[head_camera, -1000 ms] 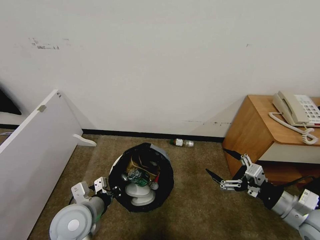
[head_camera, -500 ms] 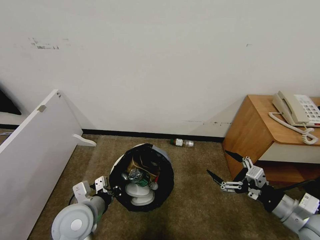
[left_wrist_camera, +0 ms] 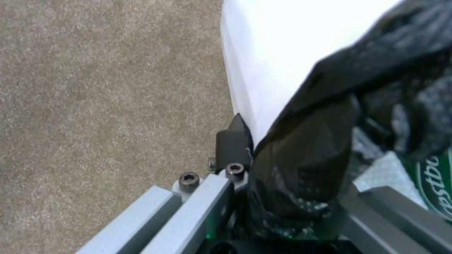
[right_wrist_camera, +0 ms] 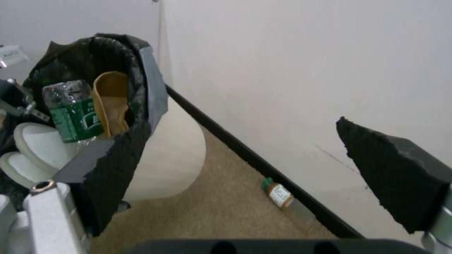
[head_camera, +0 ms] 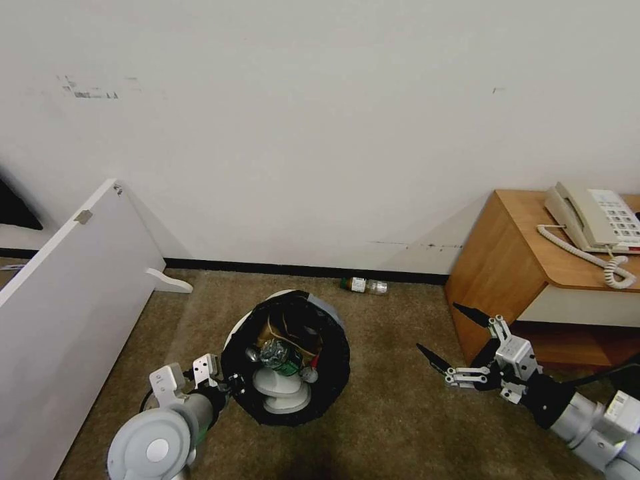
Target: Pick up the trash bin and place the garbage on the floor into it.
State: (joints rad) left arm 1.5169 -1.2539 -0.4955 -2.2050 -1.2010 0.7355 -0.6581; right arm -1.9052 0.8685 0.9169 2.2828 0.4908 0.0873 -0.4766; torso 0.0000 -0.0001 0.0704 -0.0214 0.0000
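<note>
Bin: I see one trash bin (head_camera: 291, 407), black-lined, at 6 o'clock on the carpet (head_camera: 393, 427).
Inside: one green-labelled bottle (head_camera: 280, 356), one brown paper bag (right_wrist_camera: 112, 102), two white slippers (head_camera: 280, 390).
Left gripper (head_camera: 230, 383): clamped on the bin's rim.
Right gripper (head_camera: 445, 335): spread wide, empty, at 4 o'clock.
Loose: one bottle (head_camera: 364, 286) by the baseboard, 5 o'clock.

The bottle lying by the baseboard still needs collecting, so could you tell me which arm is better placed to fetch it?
Probably the right. The right gripper is open and free, facing the bottle, while the left gripper is shut on the trash bin rim.
</note>
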